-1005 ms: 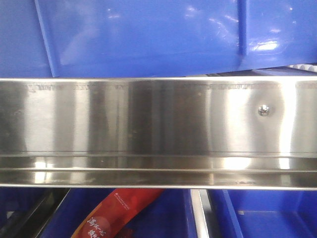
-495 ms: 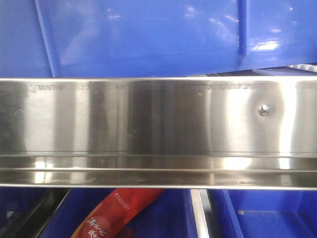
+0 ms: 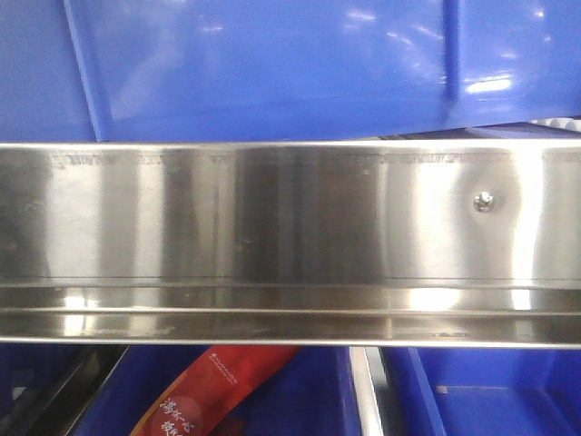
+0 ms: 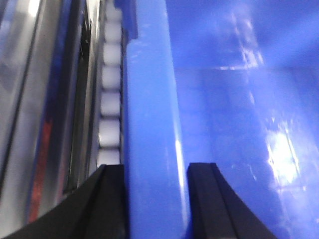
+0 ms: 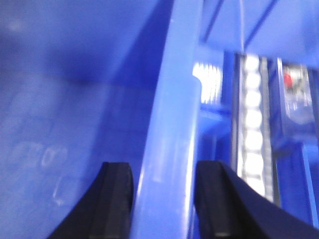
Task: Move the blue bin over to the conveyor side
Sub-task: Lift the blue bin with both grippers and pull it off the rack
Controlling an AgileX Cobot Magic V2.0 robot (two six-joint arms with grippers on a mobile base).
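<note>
Item: the blue bin [image 3: 272, 64], a glossy crate whose wall fills the top of the front view, directly above a stainless-steel rail [image 3: 272, 218] that spans the frame and carries one screw [image 3: 484, 202]. Below the rail: other blue crates [image 3: 490, 391], one holding a red packet [image 3: 213, 391] with printed lettering. Left gripper [image 4: 155, 204]: two black fingers [image 4: 107, 204] straddle the bin's thick top rim [image 4: 149, 99], one on the outer face and one on the inner, both pressed to it in a clamped grasp. A row of white rollers [image 4: 110, 99] runs just beside the bin's outer wall. Right gripper [image 5: 167, 199]: the same arrangement on its own side (picture somewhat blurred), fingers [image 5: 117, 199] closed against the rim [image 5: 172, 99], with lit rollers [image 5: 253, 129] alongside.
</note>
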